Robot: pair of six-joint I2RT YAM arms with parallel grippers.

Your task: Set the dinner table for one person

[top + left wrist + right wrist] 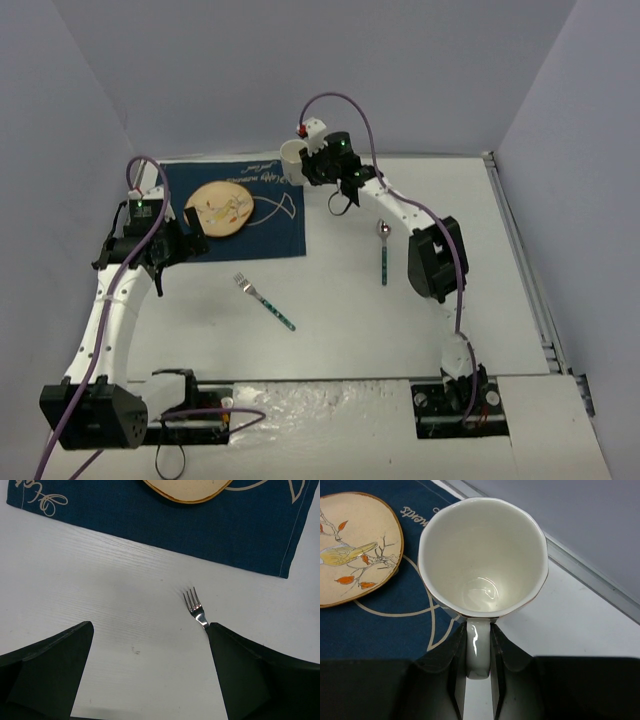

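Observation:
My right gripper (478, 645) is shut on the handle of a white cup (482, 560) and holds it upright above the right edge of the dark blue fish-print mat (395, 630); from above the cup (292, 160) is at the mat's far right corner. A round wooden plate with a bird (219, 209) lies on the mat (280, 230). My left gripper (150, 675) is open and empty over the white dinner table (350, 330), left of a fork (264, 302). The fork's tines (193, 602) show beside its right finger. A spoon (384, 250) lies right of centre.
Blue-grey walls close in the table on three sides. A metal rail (520, 240) runs along the right edge. Crumpled foil (320, 400) lies at the near edge between the arm bases.

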